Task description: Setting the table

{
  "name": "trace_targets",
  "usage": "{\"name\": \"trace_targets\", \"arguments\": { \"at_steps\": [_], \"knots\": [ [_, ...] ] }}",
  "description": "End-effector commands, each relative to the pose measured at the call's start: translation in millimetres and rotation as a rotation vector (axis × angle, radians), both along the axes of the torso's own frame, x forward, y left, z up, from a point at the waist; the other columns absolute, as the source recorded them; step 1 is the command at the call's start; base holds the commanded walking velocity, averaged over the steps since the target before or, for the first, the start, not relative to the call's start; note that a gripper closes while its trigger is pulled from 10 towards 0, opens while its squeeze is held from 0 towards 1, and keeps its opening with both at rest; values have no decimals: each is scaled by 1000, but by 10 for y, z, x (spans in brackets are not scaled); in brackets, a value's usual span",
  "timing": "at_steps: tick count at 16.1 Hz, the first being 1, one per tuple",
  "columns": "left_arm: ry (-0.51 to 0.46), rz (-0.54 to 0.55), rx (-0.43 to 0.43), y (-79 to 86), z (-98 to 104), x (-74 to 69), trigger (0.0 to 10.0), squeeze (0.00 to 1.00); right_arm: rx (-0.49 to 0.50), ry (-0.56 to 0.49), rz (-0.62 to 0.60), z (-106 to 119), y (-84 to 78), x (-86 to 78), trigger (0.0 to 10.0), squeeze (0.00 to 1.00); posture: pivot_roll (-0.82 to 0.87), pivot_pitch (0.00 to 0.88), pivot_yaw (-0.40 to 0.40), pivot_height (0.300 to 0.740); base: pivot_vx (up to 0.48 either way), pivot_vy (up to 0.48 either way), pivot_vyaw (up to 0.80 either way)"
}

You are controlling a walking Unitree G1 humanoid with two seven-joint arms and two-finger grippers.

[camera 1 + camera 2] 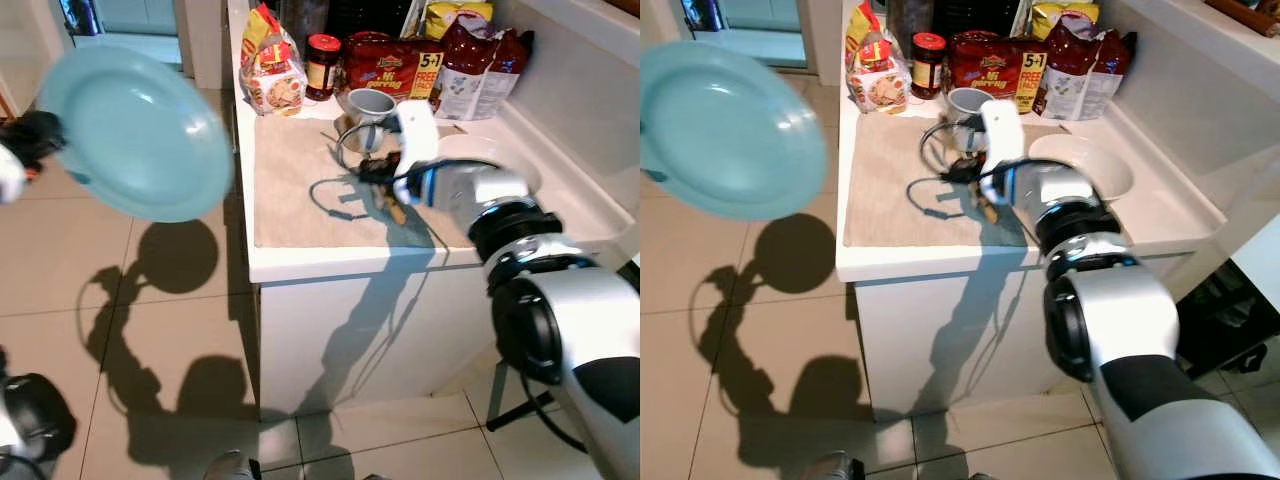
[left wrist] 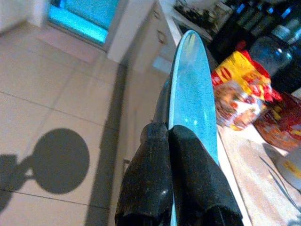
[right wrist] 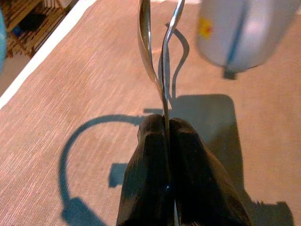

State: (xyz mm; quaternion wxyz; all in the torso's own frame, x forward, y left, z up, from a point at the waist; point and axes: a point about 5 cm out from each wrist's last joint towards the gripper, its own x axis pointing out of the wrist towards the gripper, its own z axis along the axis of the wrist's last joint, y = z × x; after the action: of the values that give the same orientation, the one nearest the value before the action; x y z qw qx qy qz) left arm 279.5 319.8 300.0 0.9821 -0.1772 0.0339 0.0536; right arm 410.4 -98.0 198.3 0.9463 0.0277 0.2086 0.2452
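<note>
My left gripper [image 2: 168,133] is shut on the rim of a light blue plate [image 1: 135,135], holding it tilted in the air over the floor, left of the counter. Over the beige placemat [image 1: 290,195] my right gripper [image 3: 165,126] is shut on two pieces of metal cutlery [image 3: 151,61], which point away from the fingers just above the mat. A grey mug [image 1: 370,110] stands at the mat's far edge, close beyond the cutlery. The right arm [image 1: 455,185] reaches in over the counter from the right.
A white dish [image 1: 1085,165] sits on the white counter [image 1: 330,262] right of the mat. Snack packets [image 1: 385,65], a red-lidded jar [image 1: 322,65] and a bagged loaf [image 1: 272,70] line the back. Tiled floor [image 1: 150,300] lies left of the counter.
</note>
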Motion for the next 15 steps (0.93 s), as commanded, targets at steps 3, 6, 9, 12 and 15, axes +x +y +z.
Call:
{"name": "trace_targets", "arguments": {
  "at_steps": [3, 6, 9, 12, 15],
  "knots": [
    [-37, -24, 43, -12, 134, -167, 0, 0, -61, -1, -18, -155, 20, -26, 10000, 0, 166, 95, -138, 740, 0, 0, 0],
    [-7, -61, 45, -62, 74, -259, 0, 0, -86, 4, -57, -193, -16, -24, 10000, 0, 169, 121, -151, 740, 0, 0, 0],
    [12, -73, 49, -131, 6, -281, 0, 0, -95, 11, -69, -192, -57, -20, 10000, 745, 167, 133, -155, 740, 0, 0, 0],
    [19, -72, 46, -166, -11, -291, 0, 0, -110, 4, -74, -179, -85, -13, 10000, 1000, 165, 133, -157, 740, 0, 0, 0],
    [18, -54, 57, -164, 1, -296, 0, 0, -142, -39, -61, -78, -92, 18, 10000, 1000, 162, 125, -159, 740, 0, 0, 0]
  ]
}}
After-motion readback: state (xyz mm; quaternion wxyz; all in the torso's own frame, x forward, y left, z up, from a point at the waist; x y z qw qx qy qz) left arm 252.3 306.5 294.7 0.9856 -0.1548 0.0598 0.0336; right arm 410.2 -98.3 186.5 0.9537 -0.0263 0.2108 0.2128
